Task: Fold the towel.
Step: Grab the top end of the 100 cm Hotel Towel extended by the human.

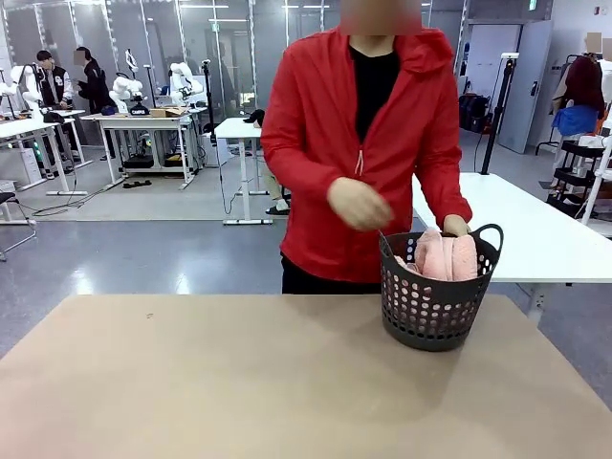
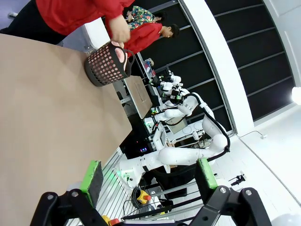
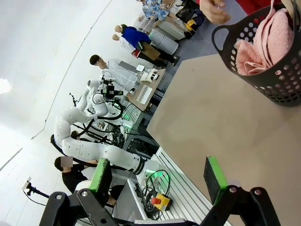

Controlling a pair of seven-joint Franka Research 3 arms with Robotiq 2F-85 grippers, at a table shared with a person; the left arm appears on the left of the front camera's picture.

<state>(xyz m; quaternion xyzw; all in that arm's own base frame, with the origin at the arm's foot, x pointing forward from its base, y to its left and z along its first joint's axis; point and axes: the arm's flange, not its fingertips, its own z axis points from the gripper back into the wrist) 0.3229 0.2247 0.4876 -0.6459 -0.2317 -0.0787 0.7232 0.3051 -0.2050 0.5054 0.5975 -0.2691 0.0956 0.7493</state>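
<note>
- Currently the towel (image 1: 445,256) sits bunched inside the dark basket (image 1: 435,311), poking above the rim, on the far right part of the table (image 1: 239,382).
- One hand of the person (image 1: 456,226) rests at the basket's far rim, by the towel; other hand (image 1: 359,204) is raised, apart from it.
- Left gripper (image 2: 149,174): jaws wide apart, nothing held, over the near table edge.
- Right gripper (image 3: 157,173): jaws wide apart, nothing held, well apart from the basket.
</note>
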